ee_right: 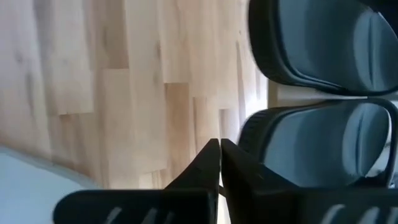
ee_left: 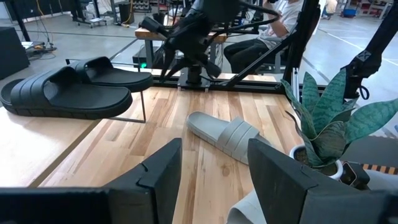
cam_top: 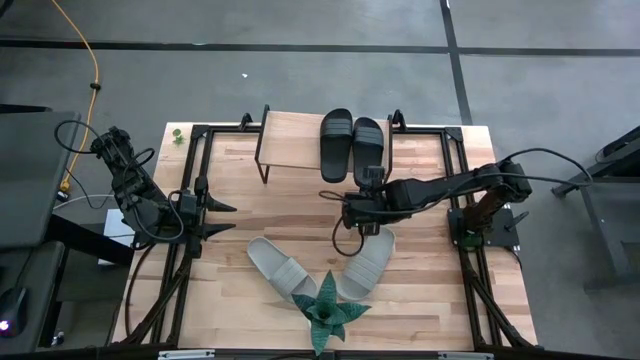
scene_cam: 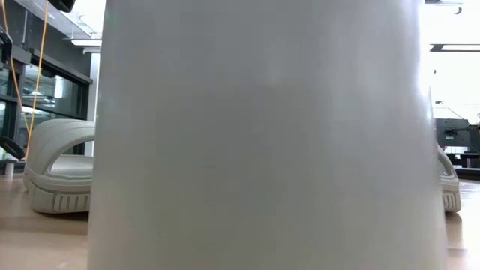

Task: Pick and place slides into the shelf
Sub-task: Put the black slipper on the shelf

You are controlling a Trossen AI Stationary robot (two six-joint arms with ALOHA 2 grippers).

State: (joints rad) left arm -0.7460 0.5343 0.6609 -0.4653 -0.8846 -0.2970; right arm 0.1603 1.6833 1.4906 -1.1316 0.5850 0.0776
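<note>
Observing both black slides (cam_top: 352, 144) on the shelf (cam_top: 291, 139); my right tool (ee_right: 219, 149) hovers closed beside them, left tool (ee_left: 214, 163) open, grey slides (cam_top: 281, 268) on desk (cam_top: 420, 240)

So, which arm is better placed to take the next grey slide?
Probably the right: its tool, shut and empty, hovers just beside the grey slide. The left tool waits open, farther off at the table's left.

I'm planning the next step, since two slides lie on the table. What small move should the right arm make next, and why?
Probably swing the right gripper over to the nearer pale grey-beige ribbed slide and open its jaws. Both black slide sandals already rest on the light wooden shelf, and the jaws are shut on nothing beside them.
</note>
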